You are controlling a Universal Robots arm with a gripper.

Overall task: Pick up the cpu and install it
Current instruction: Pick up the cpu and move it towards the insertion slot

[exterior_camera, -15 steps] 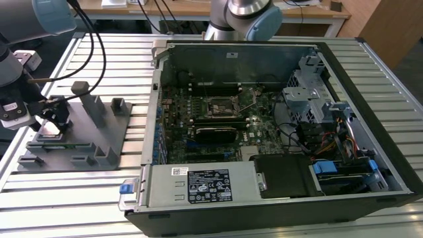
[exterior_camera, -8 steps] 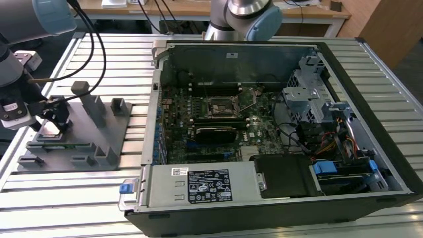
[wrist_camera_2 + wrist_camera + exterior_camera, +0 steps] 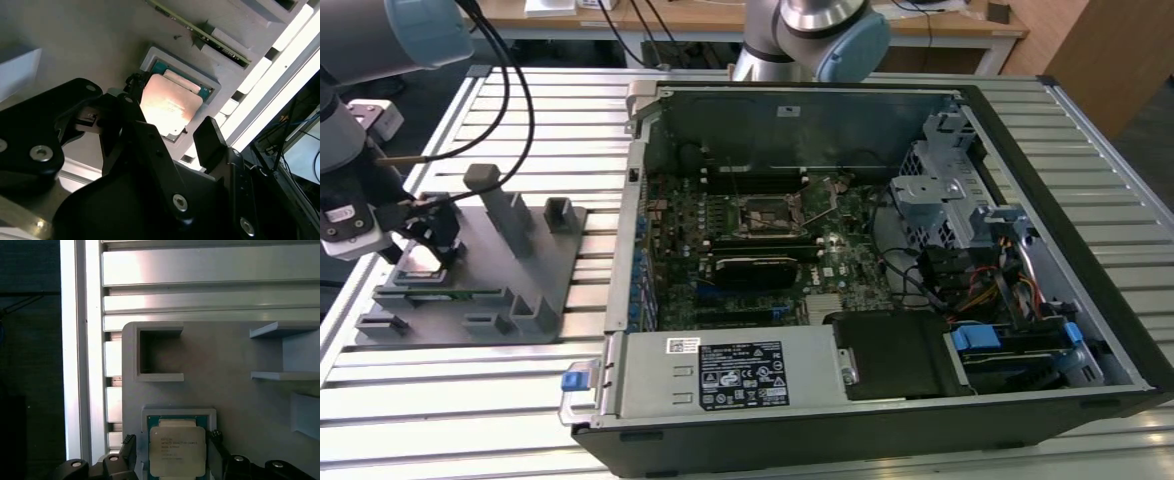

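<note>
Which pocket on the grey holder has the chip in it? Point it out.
The framed pocket that the open tool straddles: the chip lies in it. The square pocket beside it holds nothing.

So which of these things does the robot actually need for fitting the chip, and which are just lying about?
Part of the job: the cpu, lying in its recess; the grey holder block under it; the open pincer straddling the cpu; the motherboard socket inside the computer case.
Just lying about: the power supply, the drive cage, the bundled cables.
</note>
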